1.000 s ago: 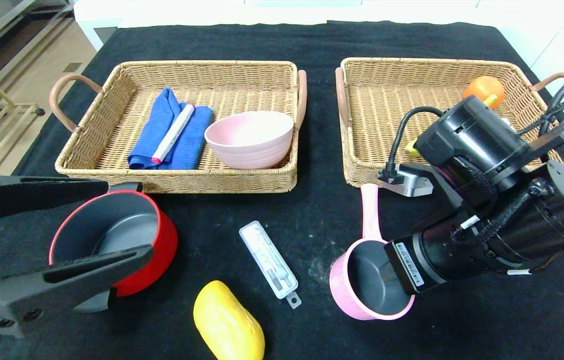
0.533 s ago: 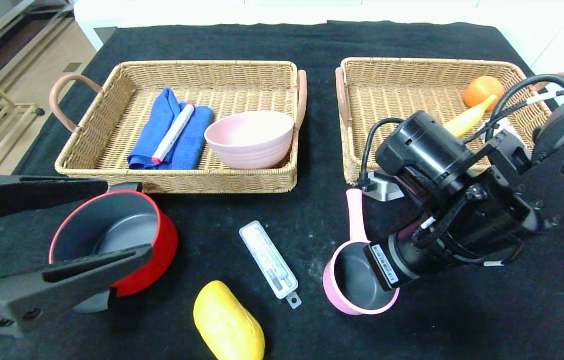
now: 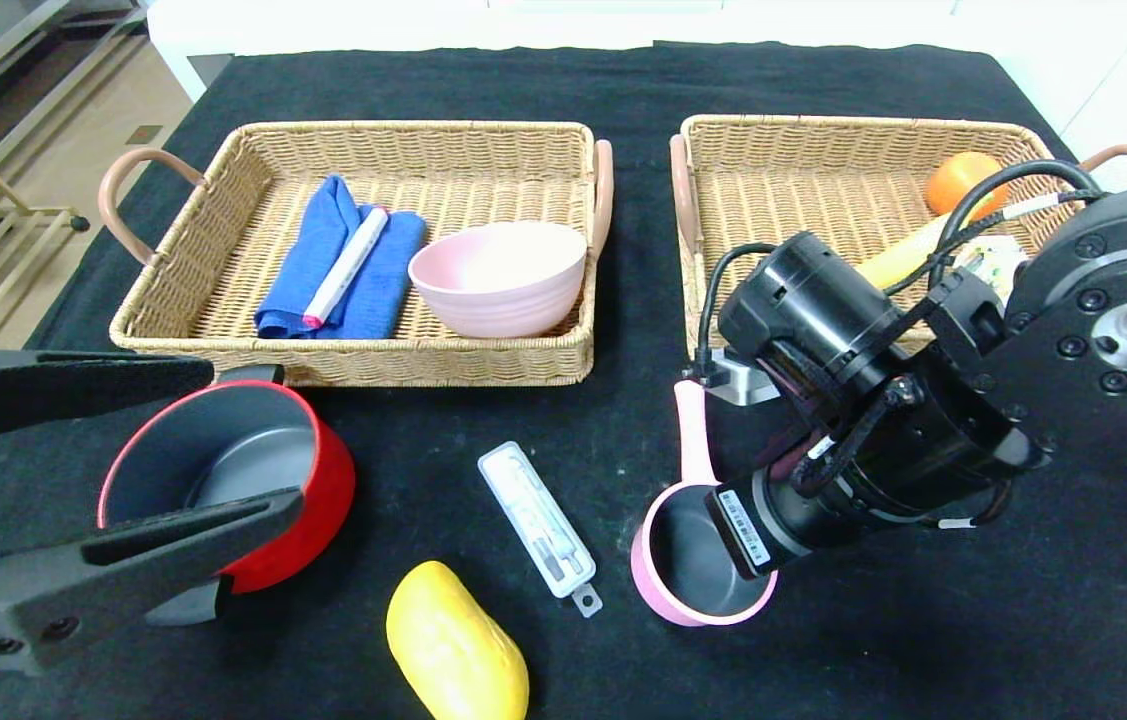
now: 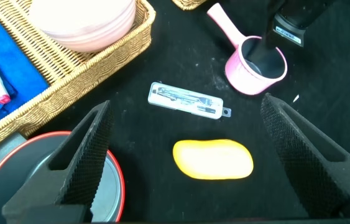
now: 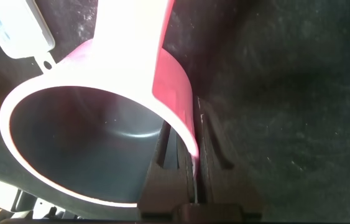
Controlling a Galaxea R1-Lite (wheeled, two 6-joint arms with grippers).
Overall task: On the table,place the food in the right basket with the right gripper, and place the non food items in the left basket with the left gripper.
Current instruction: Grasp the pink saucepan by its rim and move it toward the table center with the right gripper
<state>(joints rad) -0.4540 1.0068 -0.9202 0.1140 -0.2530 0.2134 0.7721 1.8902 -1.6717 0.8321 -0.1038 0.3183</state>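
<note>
The pink saucepan [image 3: 695,560] is sitting on the worktop [image 3: 973,640] below the right basket [image 3: 723,350], its wall pinched in the right hand [image 5: 187,180]; the yellow fruit [image 3: 456,645] and white case [image 3: 538,522] are lying nearby

Black cylindrical arm [image 3: 853,440], looped cables, screws

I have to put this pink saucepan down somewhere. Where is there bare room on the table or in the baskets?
The left basket is filled along its front by the blue cloth and pink bowl, bare at the back. The right basket is bare at its left half. The table is bare front right; crowded between the red pot, white case and mango.
</note>
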